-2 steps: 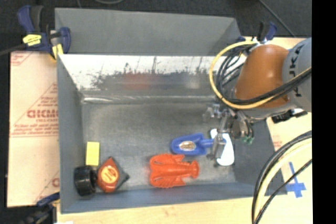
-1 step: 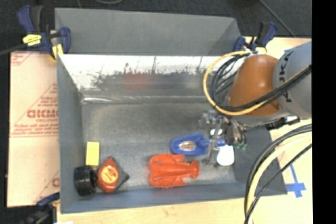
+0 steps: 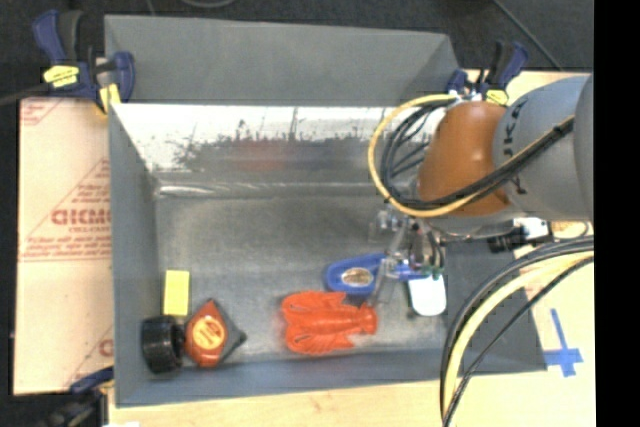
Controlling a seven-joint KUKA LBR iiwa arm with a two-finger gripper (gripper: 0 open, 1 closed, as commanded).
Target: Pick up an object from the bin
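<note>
End effector (image 3: 403,260) down in the right half of the bin (image 3: 250,215)

It's sitting right at the handle end of a blue thing with an oval head (image 3: 350,276), near the front wall; honestly can't tell if it's open, closed or gripping anything. A small white object (image 3: 428,296) lies just beside it, and an orange-red plastic piece (image 3: 325,322) just in front of the blue one. Well apart, in the front-left corner, 3 more: a yellow block (image 3: 176,291), an orange tape measure (image 3: 207,333) and a black cylinder (image 3: 158,343).

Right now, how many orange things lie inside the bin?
2. An orange tape measure lies near the lower-left corner of the bin; an orange glove-like thing lies at its lower middle. The arm may hide more.
</note>
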